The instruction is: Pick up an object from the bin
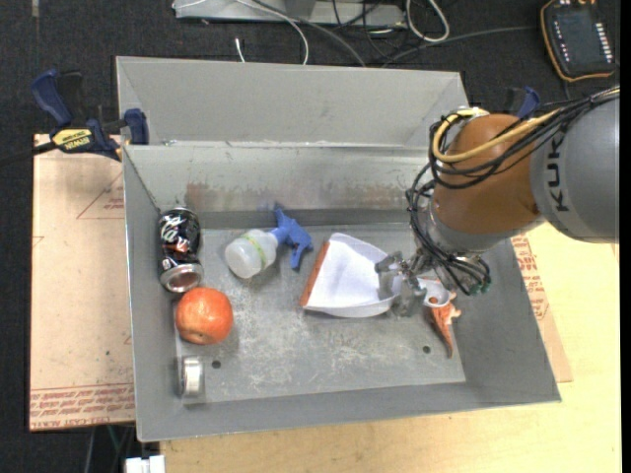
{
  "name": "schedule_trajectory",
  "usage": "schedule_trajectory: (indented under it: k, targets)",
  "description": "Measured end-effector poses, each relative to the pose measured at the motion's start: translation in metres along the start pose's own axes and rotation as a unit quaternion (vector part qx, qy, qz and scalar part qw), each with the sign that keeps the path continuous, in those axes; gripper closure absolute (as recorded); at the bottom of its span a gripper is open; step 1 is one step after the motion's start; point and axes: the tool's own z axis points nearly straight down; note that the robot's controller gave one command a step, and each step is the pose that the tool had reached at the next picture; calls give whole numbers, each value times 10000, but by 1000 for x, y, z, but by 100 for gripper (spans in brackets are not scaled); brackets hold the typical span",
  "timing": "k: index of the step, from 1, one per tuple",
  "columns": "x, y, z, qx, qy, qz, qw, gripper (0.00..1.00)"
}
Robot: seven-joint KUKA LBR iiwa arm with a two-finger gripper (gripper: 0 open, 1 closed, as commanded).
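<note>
Black letters "KU" on the grey arm [584, 170]

Soda can [178, 249] above apple [204, 316]; spray bottle [264, 248] beside.

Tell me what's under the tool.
The tool sits over the right edge of a white, orange-edged scoop; an orange pointed piece lies beside. The arm covers what's directly beneath.

Grey arm [589, 170], orange wrist cover [485, 190], looped cables [423, 191]
</note>
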Motion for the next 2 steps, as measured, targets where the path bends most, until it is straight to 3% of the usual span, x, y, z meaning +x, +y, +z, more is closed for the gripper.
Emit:
schedule_trajectory:
  k: [2]
  targets:
    - [-1,0,-41,7,-11,2,10000,100]
